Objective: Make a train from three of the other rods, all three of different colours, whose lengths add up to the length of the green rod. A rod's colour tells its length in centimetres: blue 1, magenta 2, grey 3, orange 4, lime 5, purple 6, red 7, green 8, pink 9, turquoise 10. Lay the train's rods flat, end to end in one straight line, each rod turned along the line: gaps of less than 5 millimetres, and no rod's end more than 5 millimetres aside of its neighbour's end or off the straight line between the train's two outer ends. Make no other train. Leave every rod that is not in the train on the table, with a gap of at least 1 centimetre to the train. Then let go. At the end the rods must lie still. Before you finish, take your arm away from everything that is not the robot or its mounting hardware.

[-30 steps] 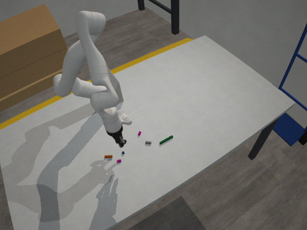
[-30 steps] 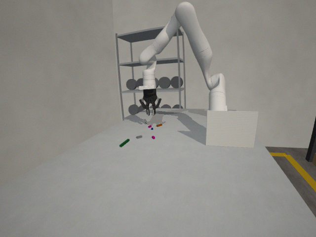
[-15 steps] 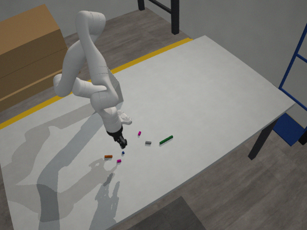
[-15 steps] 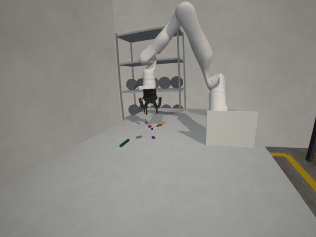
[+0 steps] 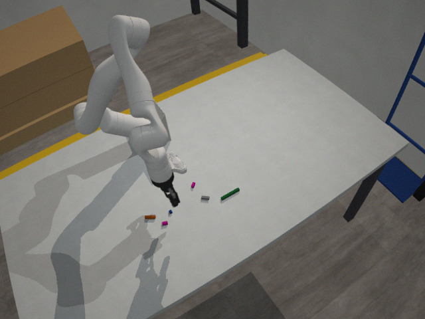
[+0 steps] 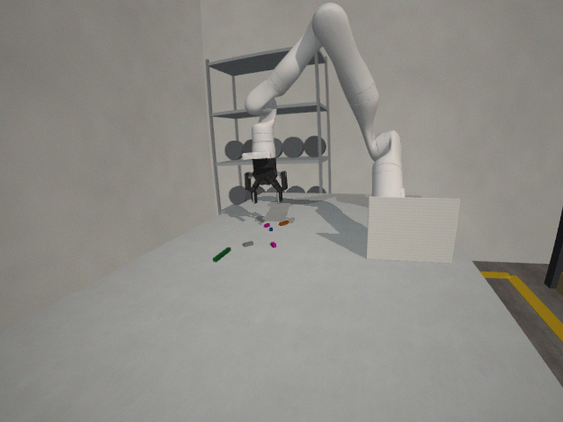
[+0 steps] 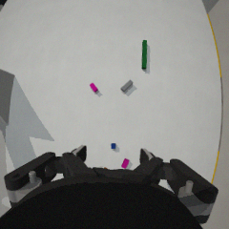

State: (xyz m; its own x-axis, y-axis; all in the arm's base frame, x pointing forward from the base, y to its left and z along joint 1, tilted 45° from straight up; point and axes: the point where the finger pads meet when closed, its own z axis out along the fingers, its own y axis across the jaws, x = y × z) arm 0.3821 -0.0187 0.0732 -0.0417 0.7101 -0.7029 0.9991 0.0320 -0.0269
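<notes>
Now the white robot arm hangs over a pale counter [image 5: 274,119], its dark hand [image 6: 265,199] raised clear of the surface. The two fingers are spread wide and nothing is between them.

Six small rods lie flat on the counter. Only blue, grey and orange add up to the green rod's length, so those three must form the train. None of them touch yet.

The likely step in hand is fetching the next train rod. To do it well, the hand should descend straight over that rod's middle. The wrist should be turned so the fingers close across the rod's narrow sides. The rod should then be set down end to end, in one line with its neighbours. One magenta rod [image 5: 165,222] lies near the blue one and may crowd the train, so it probably needs moving away.

The blue rod [image 5: 170,211] lies on the counter almost directly under the hand, just ahead of the fingertips in the wrist view. The orange rod [image 5: 149,216] lies a little apart from it, mostly hidden from the wrist camera by the hand. The grey rod [image 5: 205,197] lies farther ahead, between a second magenta rod [image 5: 192,185] and the green rod [image 5: 230,193].
</notes>
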